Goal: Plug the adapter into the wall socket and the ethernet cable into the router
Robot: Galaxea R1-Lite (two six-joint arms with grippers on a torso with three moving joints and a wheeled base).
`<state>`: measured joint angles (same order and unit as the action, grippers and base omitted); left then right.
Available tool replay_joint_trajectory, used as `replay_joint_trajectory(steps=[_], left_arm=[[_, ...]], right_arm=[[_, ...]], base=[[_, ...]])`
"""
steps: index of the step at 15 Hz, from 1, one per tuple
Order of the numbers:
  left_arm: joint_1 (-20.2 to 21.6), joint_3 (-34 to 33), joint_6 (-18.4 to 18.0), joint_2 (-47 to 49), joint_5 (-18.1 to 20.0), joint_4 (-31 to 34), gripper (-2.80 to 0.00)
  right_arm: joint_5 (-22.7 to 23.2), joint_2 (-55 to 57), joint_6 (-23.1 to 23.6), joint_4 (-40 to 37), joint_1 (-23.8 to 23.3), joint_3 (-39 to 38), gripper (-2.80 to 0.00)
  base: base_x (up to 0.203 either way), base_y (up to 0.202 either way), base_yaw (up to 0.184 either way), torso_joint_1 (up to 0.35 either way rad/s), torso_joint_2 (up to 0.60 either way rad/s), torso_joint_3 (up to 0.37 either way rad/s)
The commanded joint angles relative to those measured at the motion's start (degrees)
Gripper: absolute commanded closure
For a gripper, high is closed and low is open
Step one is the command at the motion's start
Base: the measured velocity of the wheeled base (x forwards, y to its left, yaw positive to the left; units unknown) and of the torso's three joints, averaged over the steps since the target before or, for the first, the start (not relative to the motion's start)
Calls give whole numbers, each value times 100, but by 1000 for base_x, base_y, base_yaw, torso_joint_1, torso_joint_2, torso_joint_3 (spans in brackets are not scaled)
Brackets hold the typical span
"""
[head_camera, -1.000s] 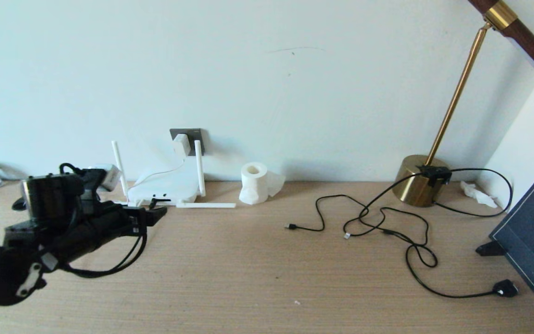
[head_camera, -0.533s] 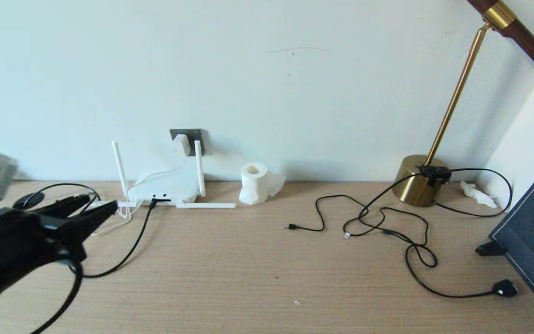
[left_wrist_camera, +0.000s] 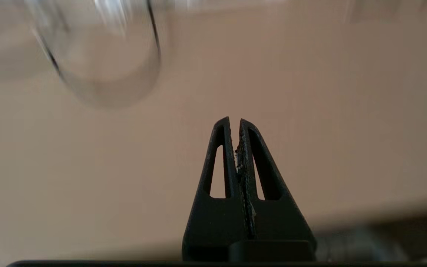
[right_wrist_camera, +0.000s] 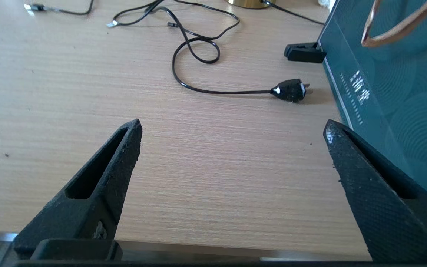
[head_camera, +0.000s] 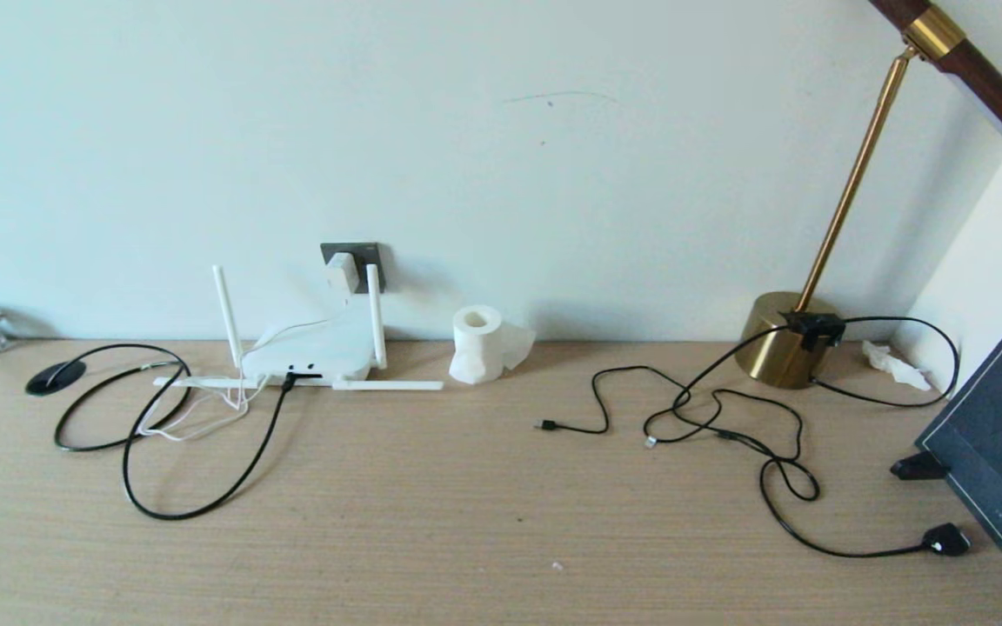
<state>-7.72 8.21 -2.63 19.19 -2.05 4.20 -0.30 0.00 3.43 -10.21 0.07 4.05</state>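
Adapter: the adapter (head_camera: 341, 272) is seen seated in the wall socket (head_camera: 364, 255), its thin white cord trailing down past the router.
Wall socket: a dark grey plate is fixed to the wall just above the tabletop (head_camera: 484, 522), behind the router.
Router: the router (head_camera: 310, 352) is set flat on the tabletop against the wall, two antennas upright and two laid flat along its front.
Ethernet cable: the ethernet cable (head_camera: 205, 500) is plugged by its black boot into the router's front edge; its length is looped across the tabletop to the left.
Left tool: the left tool (left_wrist_camera: 235, 122) is shown only in its wrist view, fingers pressed together on nothing, above bare tabletop.
Right tool: the right tool (right_wrist_camera: 232, 128) is shown only in its wrist view, fingers spread wide and empty, low over the tabletop near a black power plug (right_wrist_camera: 289, 90) and a dark blue box (right_wrist_camera: 391, 81).
Other items: a tissue roll (head_camera: 477, 342) and a brass lamp base (head_camera: 786, 341) are placed along the wall.
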Motion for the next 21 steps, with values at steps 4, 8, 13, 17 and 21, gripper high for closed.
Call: replay_joint_trajectory(steps=[4,8,13,17,21], left_arm=[[1111,-531,-395,-362,271,296,0],[909,-580,-556,-1666,470,204,0],[772,-821,236,-1911,202,-446,0],[772,-821,236,-1911,197,-446,0],[772,-821,236,-1911,205,-446,0]], right_arm=[[37,1,14,-14,9,8,-280],[118,9,247,176,10,-71,-280],[55,9,-42,265,10,-106,-280],[-5,0,-168,265,10,-106,-280],[13,0,-326,265,10,-106,-280]], base=[[0,0,0,0,0,0],[0,0,0,0,0,0],[0,0,0,0,0,0],[0,0,0,0,0,0],[0,0,0,0,0,0]])
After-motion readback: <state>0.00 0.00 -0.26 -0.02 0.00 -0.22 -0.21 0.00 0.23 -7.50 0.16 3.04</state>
